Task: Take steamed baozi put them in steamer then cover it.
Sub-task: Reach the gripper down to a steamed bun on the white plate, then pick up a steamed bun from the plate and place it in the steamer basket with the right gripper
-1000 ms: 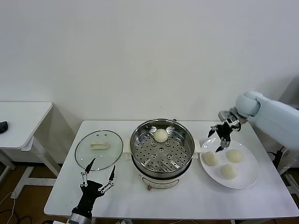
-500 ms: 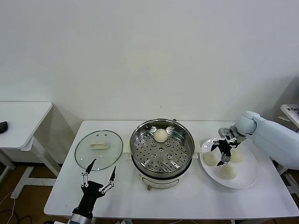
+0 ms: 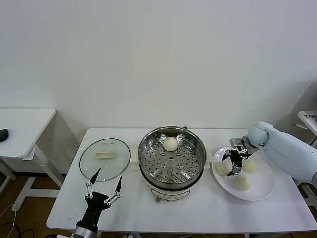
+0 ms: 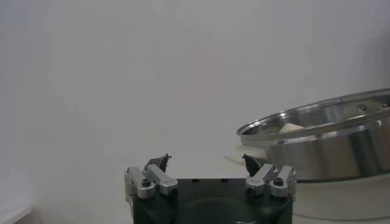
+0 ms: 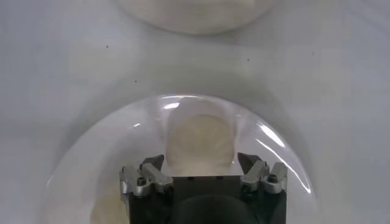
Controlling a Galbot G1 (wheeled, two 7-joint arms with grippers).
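Observation:
One steamed baozi lies on the perforated tray of the steamer. Three more rest on a white plate to its right. My right gripper is down over the plate's bun nearest the steamer. In the right wrist view that baozi sits between the fingers of my right gripper, open, with thin gaps on both sides. The glass cover lies flat left of the steamer. My left gripper waits open near the table's front left, below the cover.
A second white table with a dark object stands at the far left. The left wrist view shows the left gripper empty, with the steamer's steel wall off to one side.
My right arm has come down from above the plate's far edge onto the bun nearest the steamer, and its fingers are still wide open. The left arm has not moved.

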